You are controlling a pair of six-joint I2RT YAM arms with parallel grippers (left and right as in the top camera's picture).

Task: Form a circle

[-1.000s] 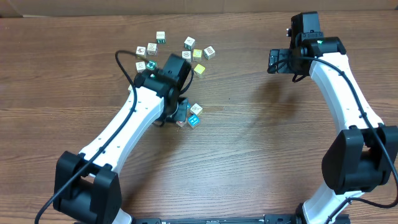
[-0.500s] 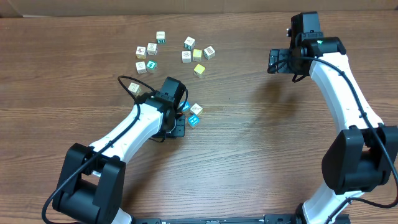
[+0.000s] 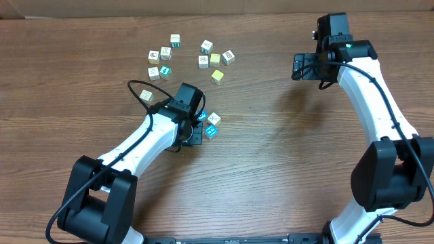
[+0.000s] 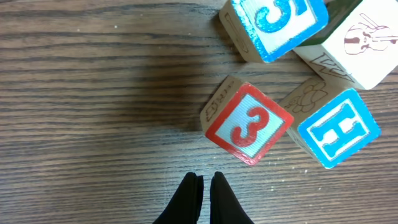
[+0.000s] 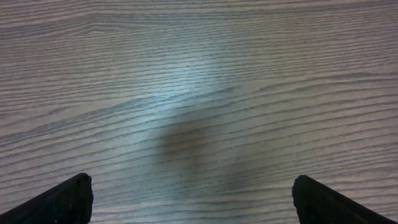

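Wood-grain brown desk point(image 3: 271, 169) carries two groups of small printed cubes. The circle point(image 3: 213, 120) lies near the centre of the desk, just right of the left arm's wrist, and consists of four cubes packed closely together. In the left wrist view these are one red cube point(image 4: 249, 122) marked "3", two blue cubes, one marked "5" point(image 4: 273, 22) and one marked "H" point(image 4: 337, 127), and one cream-white cube point(image 4: 357, 43) with a printed figure. The left fingers point(image 4: 203, 190) are pressed together with nothing between them. Their tips sit just on the near side of the red cube, very close to it, and contact cannot be confirmed. A loose scatter of ten cubes lies at the back of the desk, left of centre, including two yellow cubes point(image 3: 215, 59) point(image 3: 218, 75) and one teal-green cube point(image 3: 165, 70). One further single cube point(image 3: 146, 95) lies beside the left arm's cable. The right fingers point(image 5: 68, 199) are spread wide over bare desk at the far right, holding nothing, well apart from all cubes.
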